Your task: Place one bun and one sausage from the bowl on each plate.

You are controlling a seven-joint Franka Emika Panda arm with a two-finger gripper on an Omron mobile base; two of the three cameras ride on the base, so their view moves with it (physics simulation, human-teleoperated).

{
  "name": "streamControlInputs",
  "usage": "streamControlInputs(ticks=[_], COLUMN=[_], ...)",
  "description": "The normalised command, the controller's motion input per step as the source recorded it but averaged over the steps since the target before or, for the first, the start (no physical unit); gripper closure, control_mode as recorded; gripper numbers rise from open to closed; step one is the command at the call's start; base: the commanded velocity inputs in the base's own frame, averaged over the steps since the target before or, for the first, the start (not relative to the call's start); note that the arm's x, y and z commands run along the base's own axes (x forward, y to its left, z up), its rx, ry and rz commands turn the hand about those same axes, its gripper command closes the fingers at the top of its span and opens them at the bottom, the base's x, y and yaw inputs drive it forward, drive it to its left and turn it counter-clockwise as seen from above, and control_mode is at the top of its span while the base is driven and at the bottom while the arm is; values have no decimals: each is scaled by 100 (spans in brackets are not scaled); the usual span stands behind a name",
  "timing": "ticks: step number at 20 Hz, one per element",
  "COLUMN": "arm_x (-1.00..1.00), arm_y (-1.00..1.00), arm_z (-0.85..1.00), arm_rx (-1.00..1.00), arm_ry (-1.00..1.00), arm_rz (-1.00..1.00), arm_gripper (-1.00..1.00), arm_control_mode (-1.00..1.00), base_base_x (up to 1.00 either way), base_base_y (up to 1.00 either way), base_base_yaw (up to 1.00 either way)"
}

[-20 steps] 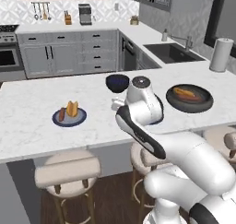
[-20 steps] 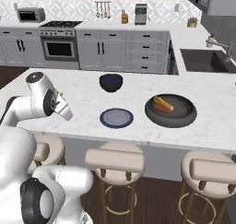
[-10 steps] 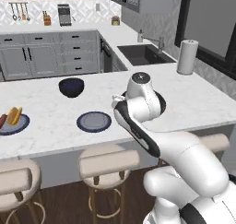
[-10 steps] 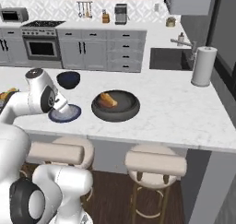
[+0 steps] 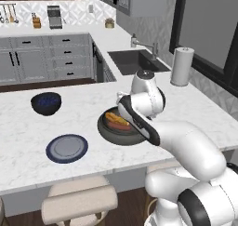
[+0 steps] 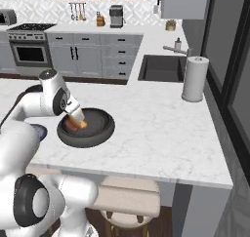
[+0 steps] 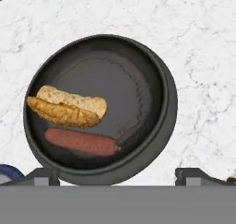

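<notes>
Gripper (image 7: 115, 174) wide open, empty, above the bowl (image 7: 159, 126) near the worktop's (image 7: 203, 43) front edge. Bun (image 7: 69, 107) and sausage (image 7: 80, 141) lying side by side inside. Best to descend on one alone, jaws across its width. Plate (image 5: 67, 148) beside bowl.

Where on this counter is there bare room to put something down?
Bare marble lies between the bowl and the paper towel roll, toward the sink. It is crowded on the other side, where the plate and blue bowl sit near the arm.
</notes>
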Motion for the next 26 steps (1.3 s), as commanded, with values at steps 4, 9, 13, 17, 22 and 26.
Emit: streamControlInputs(ticks=[4, 9, 13, 17, 22, 26], arm_x=[86, 52, 14, 39, 44, 4], arm_y=[-31, 14, 32, 13, 2, 52], arm_z=[-13, -10, -47, -33, -43, -24], arm_rx=[-1, 0, 1, 0, 0, 0], arm_ry=[23, 26, 15, 14, 16, 12], arm_rz=[8, 51, 67, 19, 1, 11], arm_gripper=[-100, -100, -100, -100, -100, -100], arm_control_mode=[-100, -100, -100, -100, -100, -100], base_base_x=[0, 0, 0, 0, 0, 0], base_base_y=[0, 0, 0, 0, 0, 0], base_base_yaw=[0, 0, 0, 0, 0, 0])
